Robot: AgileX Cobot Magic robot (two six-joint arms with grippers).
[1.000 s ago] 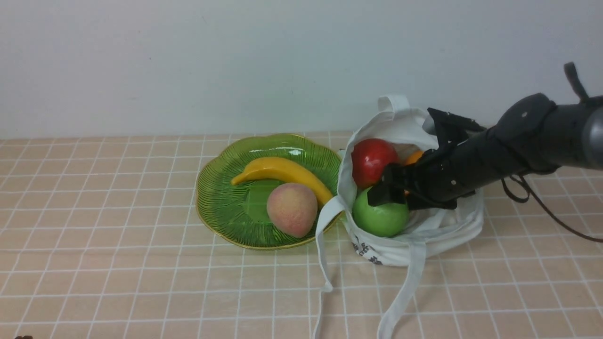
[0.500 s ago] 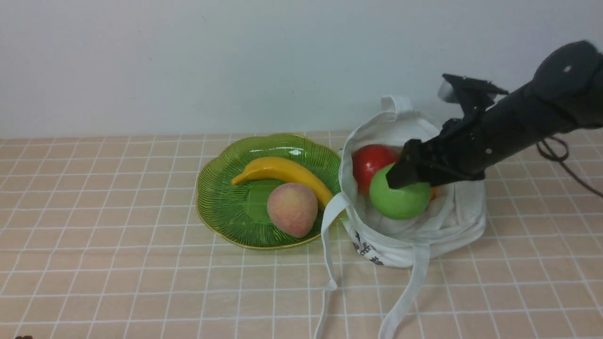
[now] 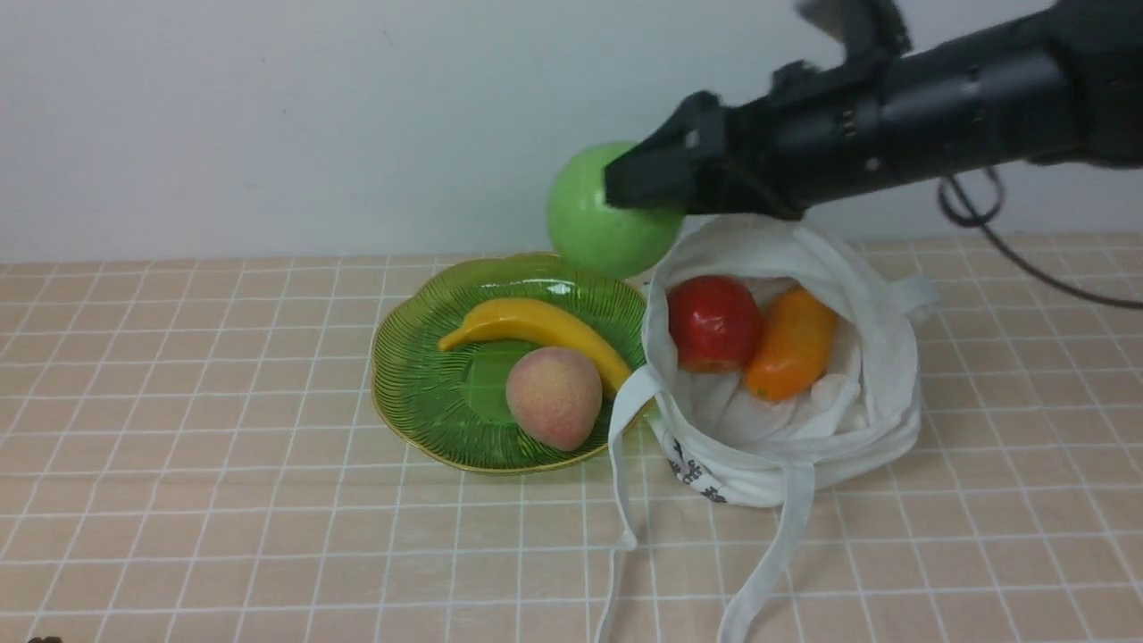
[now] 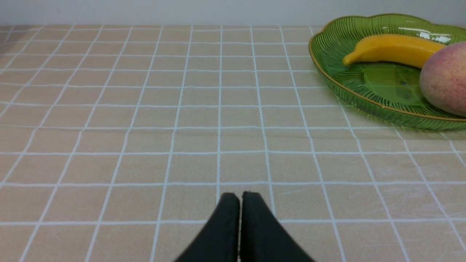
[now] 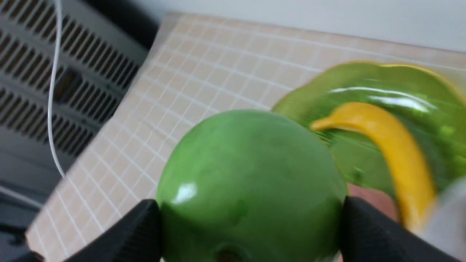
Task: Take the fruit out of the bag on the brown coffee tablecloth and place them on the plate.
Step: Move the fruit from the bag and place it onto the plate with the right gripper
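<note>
My right gripper [image 3: 625, 192] is wide open around the green apple [image 3: 600, 214] and holds it in the air above the far right rim of the green plate [image 3: 420, 393]. In the right wrist view the apple [image 5: 251, 182] sits between both black fingers [image 5: 367, 233]. The white bag [image 3: 857, 429] stands right of the plate, with the red apple [image 3: 712, 321] and the orange-yellow mango-like fruit [image 3: 790, 344] inside. A yellow banana [image 3: 536, 326] and a peach [image 3: 554, 396] lie on the plate. My left gripper [image 4: 240, 198] is shut and empty, low over the brown tablecloth [image 4: 145, 120], left of the plate [image 4: 349, 91].
The bag's long white straps [image 3: 768, 554] trail toward the front edge of the tablecloth [image 3: 179, 402]. A white wall [image 3: 268, 116] rises behind the table. A grey vented unit [image 5: 54, 72] and a white cable show beyond the table in the right wrist view.
My right gripper has lifted the green apple out of the bag and carried it up and left, to above the plate's far right rim. The bag now shows the mango-like fruit.
</note>
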